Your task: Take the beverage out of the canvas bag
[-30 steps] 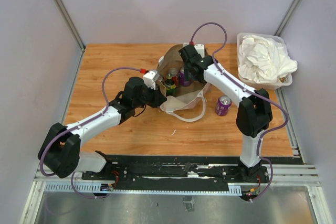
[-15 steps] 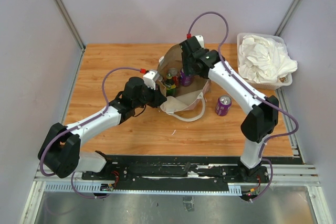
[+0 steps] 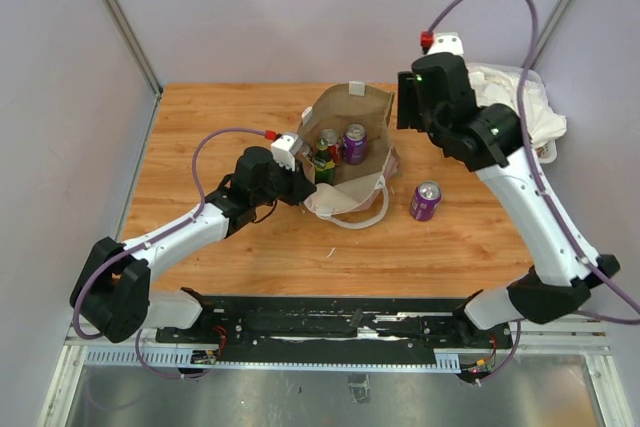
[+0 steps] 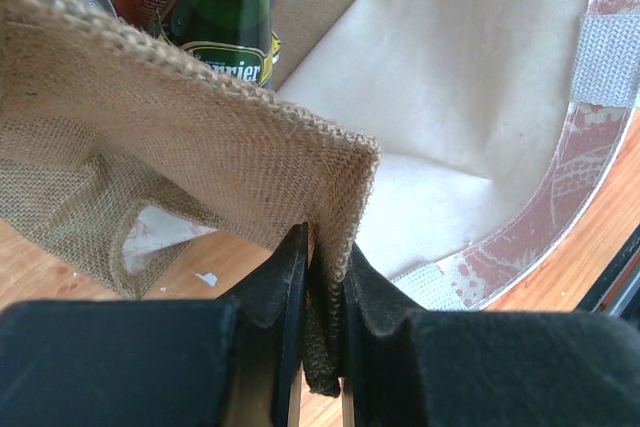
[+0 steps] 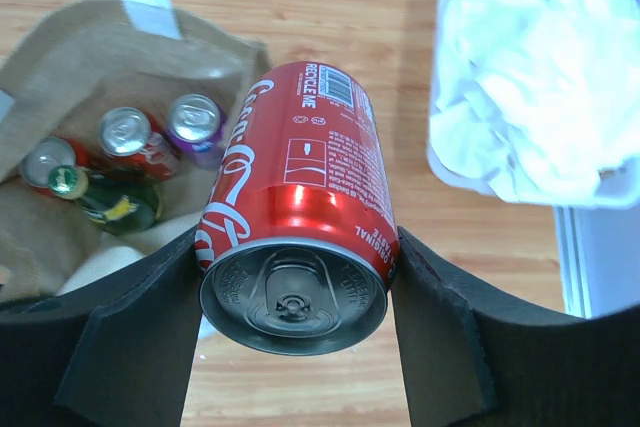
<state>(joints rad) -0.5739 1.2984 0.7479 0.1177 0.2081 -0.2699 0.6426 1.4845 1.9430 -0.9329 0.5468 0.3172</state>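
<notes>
The right gripper [image 5: 297,247] clamps the red aluminium cola can [image 5: 300,157], held high beside the tan-brown canvas bag [image 3: 368,107]; the left gripper [image 4: 325,252] pinches its rim. Better to lower the can upright onto the wooden table [image 3: 220,117]

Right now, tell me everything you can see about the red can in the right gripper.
The red can looks like aluminium, with white script lettering, a barcode and a recycle note on its side. Its silver top faces the wrist camera, tab flat and apparently unopened. The right gripper clamps its sides, one black finger on each flank; nothing else touches it. It hangs above the wooden table, between the canvas bag and the clear bin of white cloth.
</notes>
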